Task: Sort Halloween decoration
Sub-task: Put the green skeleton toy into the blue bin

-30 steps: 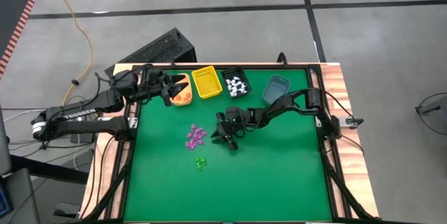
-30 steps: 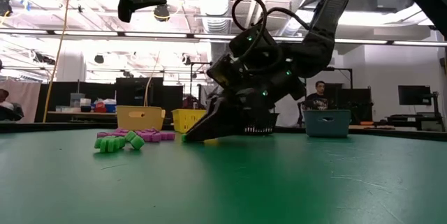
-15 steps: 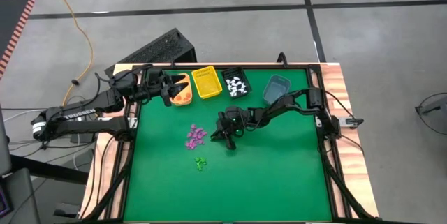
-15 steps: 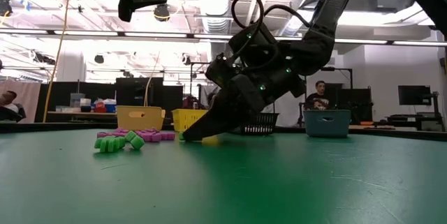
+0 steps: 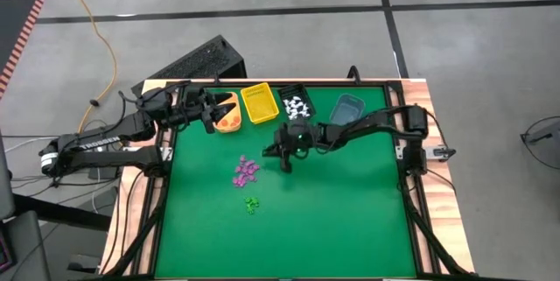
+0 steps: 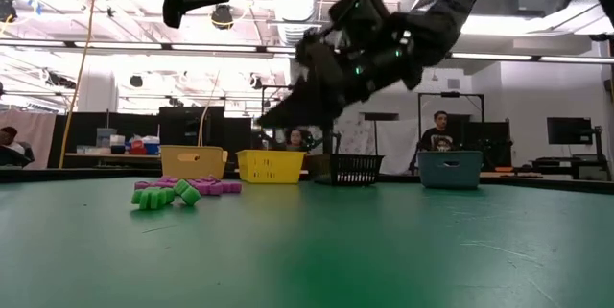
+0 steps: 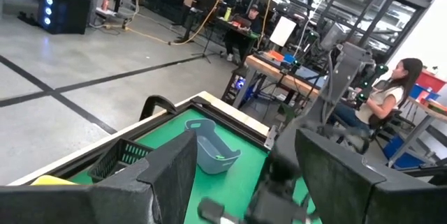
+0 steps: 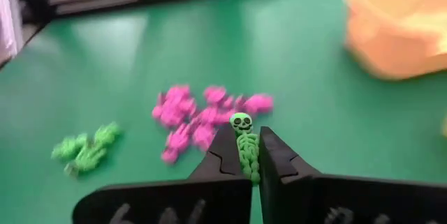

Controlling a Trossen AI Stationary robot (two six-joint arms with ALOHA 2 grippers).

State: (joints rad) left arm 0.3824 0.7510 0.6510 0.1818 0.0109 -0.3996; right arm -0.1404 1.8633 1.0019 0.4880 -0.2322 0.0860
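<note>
No readable writing, brand or label in these views except "TROSSEN" on the left arm.

Bench (image 5: 332, 220): green felt-like top, pale wood rim, dark frame rails at both sides. Around it, grey concrete floor with dark tape lines, an orange cable (image 5: 96, 31) trailing across it, a red-and-white striped edge at the far left. Low view looks into a large workshop: bright ceiling strip lights, silver ducting, dark equipment racks, a seated person (image 6: 440, 130) in the background. Left wrist view shows another seated person (image 7: 391, 95) at a cluttered desk.

Four small bins in a row along the far edge: orange tub (image 5: 229, 116), yellow mesh basket (image 5: 259, 103), black mesh basket (image 5: 297, 104) holding white trinkets, grey-blue tub (image 5: 346, 110).

Right gripper (image 5: 285, 160) raised above the bench, in front of the black basket; jaws closed on a small green plastic skeleton trinket (image 8: 244, 146), skull end poking out past the fingertips. Held trinket not resolvable in the high or low views.

Loose on the felt near mid-bench: cluster of purple-pink plastic trinkets (image 5: 245, 171), and just nearer the front edge a small cluster of green plastic trinkets (image 5: 251, 204). The two clusters close together, apart from the bins.

Left gripper (image 5: 214, 111) hovering by the orange tub at the far left corner; jaws parted, nothing between them.
</note>
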